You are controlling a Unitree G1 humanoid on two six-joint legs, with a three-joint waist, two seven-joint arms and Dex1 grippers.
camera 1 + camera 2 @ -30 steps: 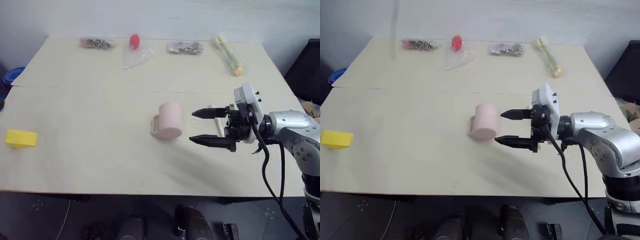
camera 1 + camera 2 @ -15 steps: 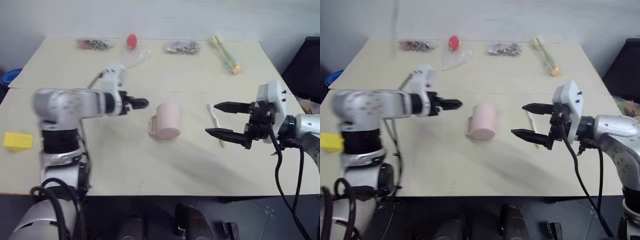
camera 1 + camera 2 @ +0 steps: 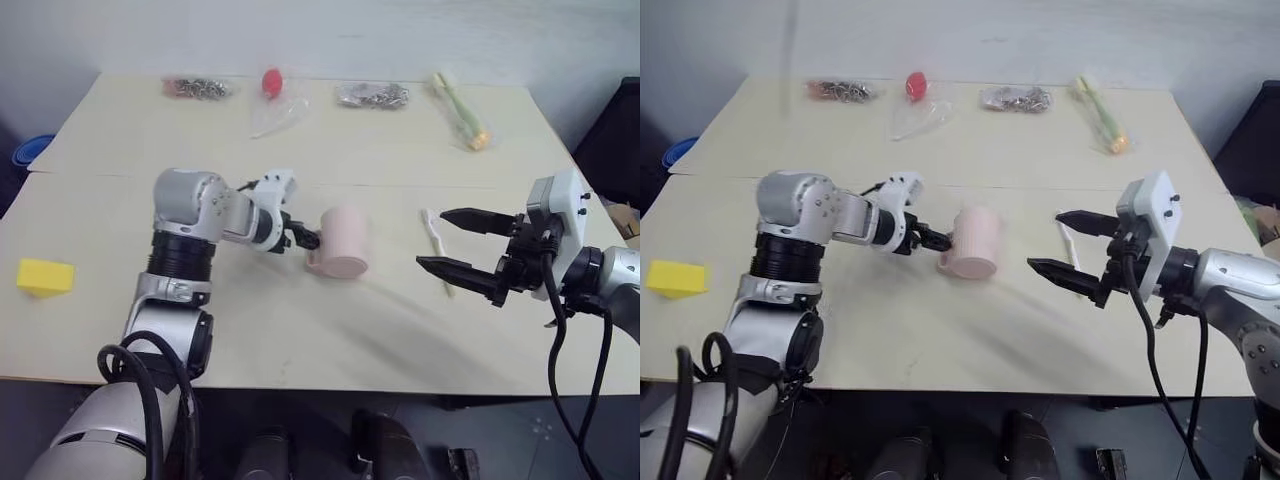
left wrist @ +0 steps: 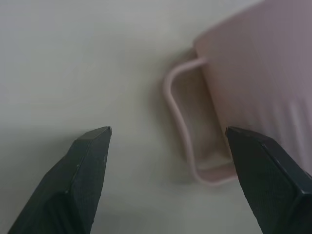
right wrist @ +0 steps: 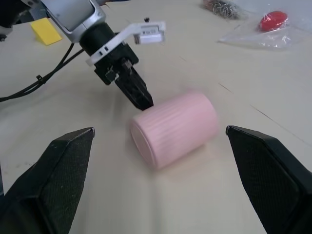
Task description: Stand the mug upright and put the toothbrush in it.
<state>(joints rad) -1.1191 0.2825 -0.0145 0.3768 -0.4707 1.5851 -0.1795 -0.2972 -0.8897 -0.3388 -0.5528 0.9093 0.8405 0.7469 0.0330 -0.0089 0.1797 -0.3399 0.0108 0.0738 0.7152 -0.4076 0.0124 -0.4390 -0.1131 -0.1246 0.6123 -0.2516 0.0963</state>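
The pale pink ribbed mug (image 3: 340,243) lies on its side near the middle of the bench (image 3: 300,330), its handle turned toward the left edge. The left hand (image 3: 308,239) is right at that handle, its two black fingers spread wide either side of the loop and holding nothing. So the first step, standing the mug up, looks to be just beginning. The next move calls for closing on the handle or the wall beside it, then tipping the mug onto its base without letting it roll.

The slim white plastic toothbrush (image 3: 433,243) lies flat on the bench just beside the mug, toward the right edge. The right hand (image 3: 448,240) hovers above it, fingers fully apart and empty, far enough off not to crowd the mug as it swings upright.

Along the far edge sit two bags of small metal parts (image 3: 194,87), a red ball in a clear bag (image 3: 270,82) and a green-yellow item in a clear bag (image 3: 457,110), all well apart from the work. A yellow block (image 3: 44,277) rests near the left edge.
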